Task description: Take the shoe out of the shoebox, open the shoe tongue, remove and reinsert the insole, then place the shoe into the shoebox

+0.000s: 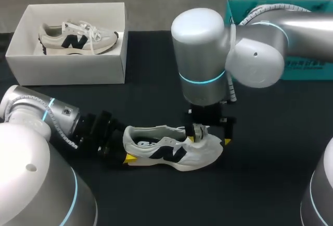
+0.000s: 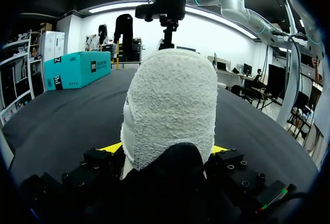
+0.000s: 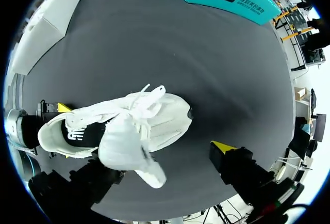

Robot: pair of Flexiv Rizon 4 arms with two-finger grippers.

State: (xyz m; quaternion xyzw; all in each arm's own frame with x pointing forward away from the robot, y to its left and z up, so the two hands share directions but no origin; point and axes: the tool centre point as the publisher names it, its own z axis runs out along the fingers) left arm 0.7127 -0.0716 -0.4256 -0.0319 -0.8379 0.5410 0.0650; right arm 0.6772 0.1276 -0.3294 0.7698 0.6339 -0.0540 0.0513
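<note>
Left end effector [image 1: 127,155], 7 o'clock on the table [image 1: 270,184]: clamped on the heel of the white sneaker [image 1: 174,152], which stands upright near centre, toe to 3 o'clock. Right end effector [image 1: 212,135] over the laces, fingers spread wide, one against the raised tongue [image 3: 126,146]. Step, by my reading: opening the tongue. Next needs it folded toward the toe, clearing the insole. Shoebox [image 1: 67,71] at 10 o'clock holds a second sneaker [image 1: 78,38].

A large dark letter marks the side of the shoe [image 1: 167,153] and the boxed shoe [image 1: 73,39]; print on the teal box [image 1: 307,72] is unreadable
</note>
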